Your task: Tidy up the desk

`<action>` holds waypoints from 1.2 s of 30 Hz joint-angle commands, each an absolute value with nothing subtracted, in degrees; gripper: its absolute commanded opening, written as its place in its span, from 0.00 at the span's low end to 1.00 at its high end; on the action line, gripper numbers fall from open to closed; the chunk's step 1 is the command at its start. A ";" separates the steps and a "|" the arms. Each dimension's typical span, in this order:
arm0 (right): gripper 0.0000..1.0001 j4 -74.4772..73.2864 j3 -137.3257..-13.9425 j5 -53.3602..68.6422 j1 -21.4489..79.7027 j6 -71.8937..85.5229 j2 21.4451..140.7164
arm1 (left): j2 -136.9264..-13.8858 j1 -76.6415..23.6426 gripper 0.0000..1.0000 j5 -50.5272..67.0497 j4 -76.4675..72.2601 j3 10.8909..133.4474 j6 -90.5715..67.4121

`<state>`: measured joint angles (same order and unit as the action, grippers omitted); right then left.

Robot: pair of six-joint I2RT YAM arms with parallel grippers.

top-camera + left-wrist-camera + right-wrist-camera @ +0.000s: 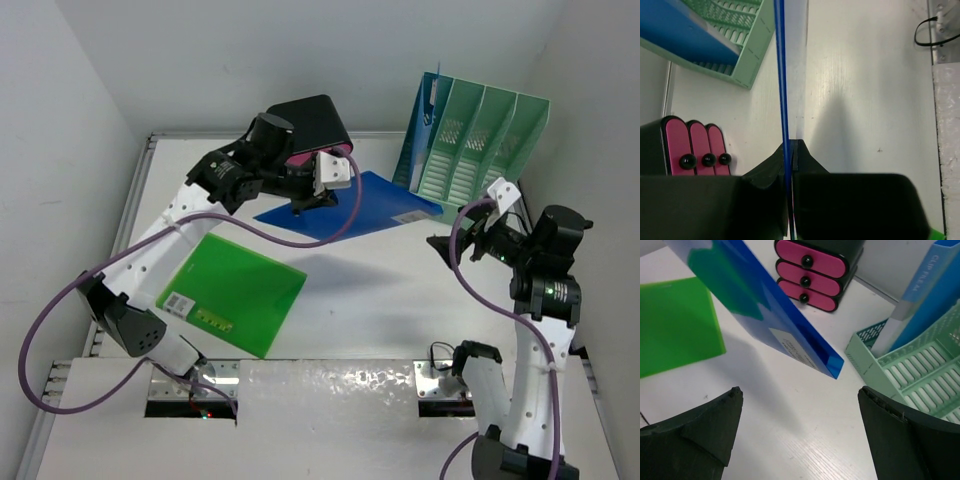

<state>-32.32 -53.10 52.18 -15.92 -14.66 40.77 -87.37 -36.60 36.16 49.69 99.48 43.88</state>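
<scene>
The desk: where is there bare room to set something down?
The widest bare patch of the desk lies in the middle, between the green folder and the right arm. The far side is crowded: the drawer unit, the blue folder held up by the left hand, and the green rack.

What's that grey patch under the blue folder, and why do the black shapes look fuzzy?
Top external view: the raised blue folder casts a soft shadow on the desk. Left wrist view: the same shadow; the left gripper sits too near the lens to focus. Right wrist view: the fingers of the right gripper blur likewise.
</scene>
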 commanded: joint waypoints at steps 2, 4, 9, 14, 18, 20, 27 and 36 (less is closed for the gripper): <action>0.94 -29.54 -52.65 61.85 -15.82 -19.34 38.76 | -84.37 -33.49 0.00 42.79 45.97 103.53 42.72; 0.94 -30.14 -52.73 62.05 -15.82 -19.07 39.81 | -84.73 -31.99 0.00 43.59 45.79 104.58 41.66; 0.94 -24.29 -50.10 57.39 -15.82 -14.16 43.32 | -84.64 -31.47 0.00 44.21 43.60 107.05 34.64; 0.94 6.78 -38.34 60.73 -15.82 12.52 46.13 | -84.99 -31.29 0.00 46.66 42.80 109.07 27.26; 0.89 37.32 -35.61 63.88 -15.47 28.09 51.67 | -85.60 -31.29 0.00 50.97 43.07 111.35 24.00; 0.88 61.38 -31.56 63.72 -14.77 41.27 53.61 | -86.13 -31.38 0.00 52.73 43.42 111.97 23.30; 0.86 90.50 -32.87 65.12 -11.08 61.76 62.30 | -88.24 -31.38 0.00 53.09 41.05 113.82 20.22; 0.74 96.16 -33.22 63.90 -6.33 66.80 65.83 | -89.91 -31.55 0.00 55.19 39.55 113.91 18.63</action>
